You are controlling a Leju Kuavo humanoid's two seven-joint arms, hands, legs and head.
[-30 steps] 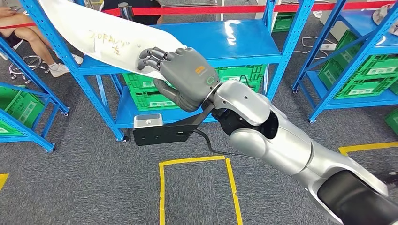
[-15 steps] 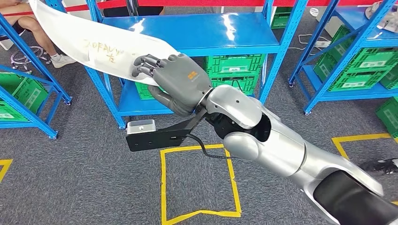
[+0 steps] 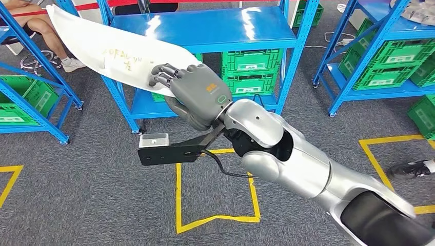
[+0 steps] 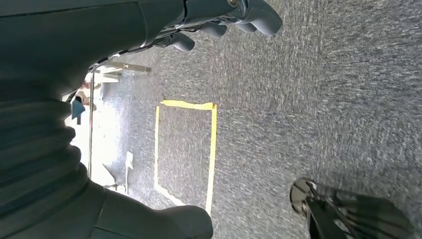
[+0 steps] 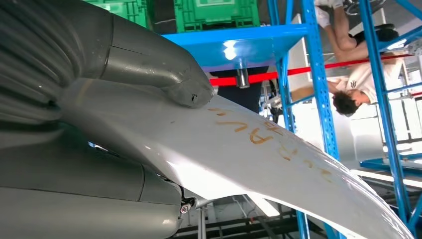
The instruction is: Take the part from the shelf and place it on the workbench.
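The blue shelf (image 3: 205, 28) stands ahead. I've got the long white part (image 3: 110, 51) held clear of it, my right hand (image 3: 197, 95) gripping 1 end; it looks stiff, glossy, slippery. Left hand (image 4: 226, 22) fingers curl on nothing.

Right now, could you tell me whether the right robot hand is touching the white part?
Touching. The head view shows the right robot hand gripping the white part at its end, and the right wrist view shows the thumb pressed on its surface.
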